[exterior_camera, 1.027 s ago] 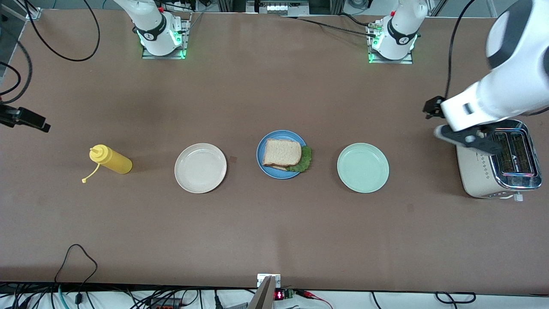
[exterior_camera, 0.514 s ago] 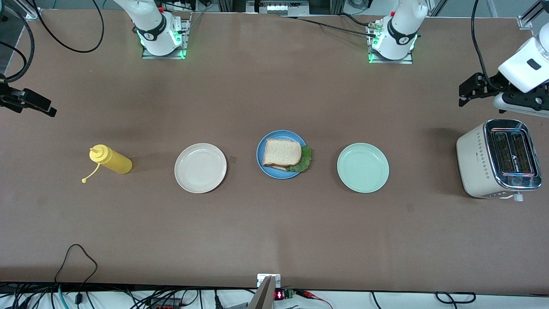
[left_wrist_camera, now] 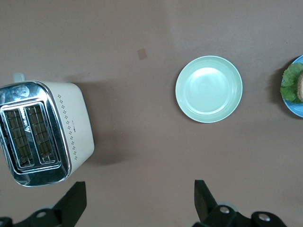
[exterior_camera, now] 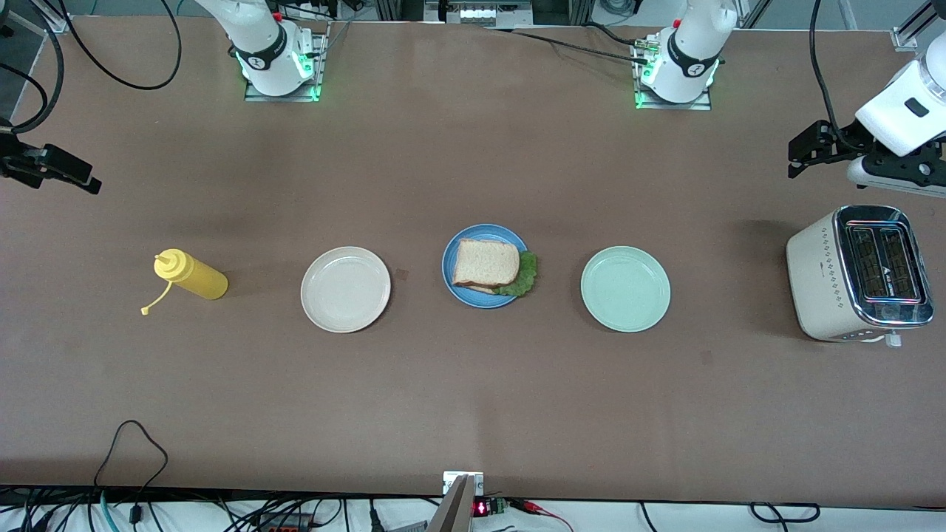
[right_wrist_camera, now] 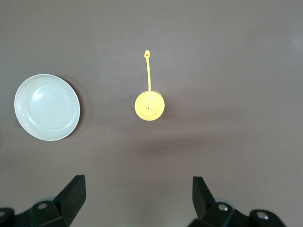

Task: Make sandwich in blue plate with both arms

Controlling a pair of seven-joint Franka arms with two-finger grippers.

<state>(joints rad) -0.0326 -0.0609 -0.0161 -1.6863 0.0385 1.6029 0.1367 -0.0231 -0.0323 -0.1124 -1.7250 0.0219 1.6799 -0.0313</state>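
The sandwich [exterior_camera: 485, 264] lies on the blue plate [exterior_camera: 458, 284] at the table's middle: a bread slice on top, another under it, green lettuce [exterior_camera: 523, 275] sticking out toward the left arm's end. Its edge with lettuce [left_wrist_camera: 291, 78] shows in the left wrist view. My left gripper [left_wrist_camera: 139, 196] hangs open and empty high over bare table by the toaster [left_wrist_camera: 42, 130]. My right gripper [right_wrist_camera: 137, 191] hangs open and empty high over bare table by the yellow squeeze bottle [right_wrist_camera: 149, 105]. Both arms are well away from the sandwich.
A beige plate [exterior_camera: 345, 289] and a pale green plate [exterior_camera: 625, 289] flank the blue plate, both empty. The yellow bottle [exterior_camera: 191, 275] lies toward the right arm's end, the toaster [exterior_camera: 857, 273] at the left arm's end. Cables run along the table's edges.
The left arm has lifted off from over the toaster and drawn back toward its base side. The right gripper has shifted slightly the same way. The sandwich and plates have not moved.
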